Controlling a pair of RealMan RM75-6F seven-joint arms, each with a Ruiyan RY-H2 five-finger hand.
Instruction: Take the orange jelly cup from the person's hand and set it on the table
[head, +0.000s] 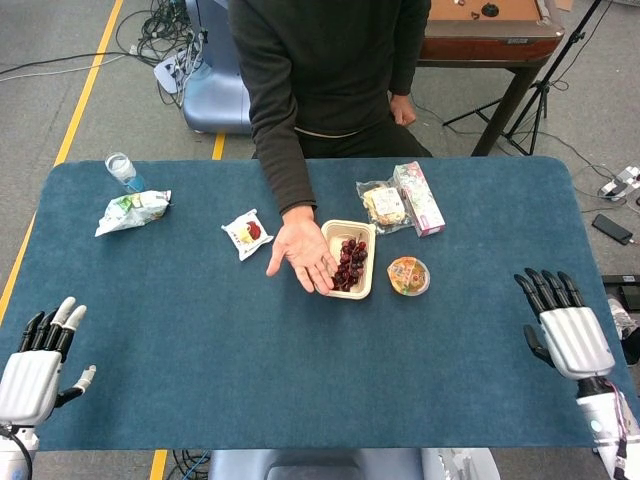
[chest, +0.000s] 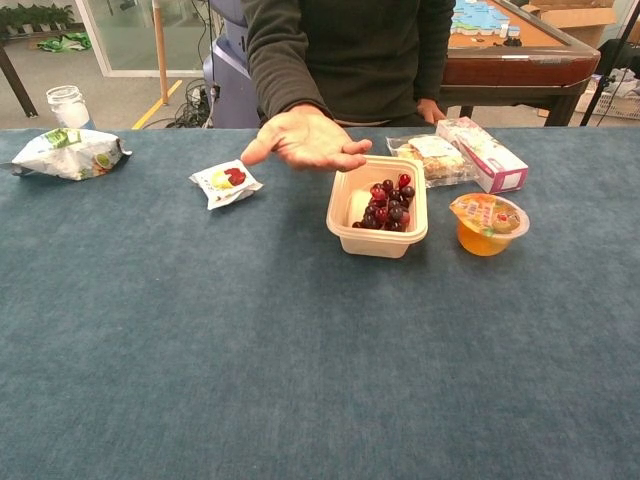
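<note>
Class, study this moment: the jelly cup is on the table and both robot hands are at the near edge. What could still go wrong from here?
1. The orange jelly cup stands close beside the tray of cherries; a nudge to either could tip the cup.
2. The person's hand hovers open beside the tray, so a new reach by the right hand or left hand might meet it.
</note>
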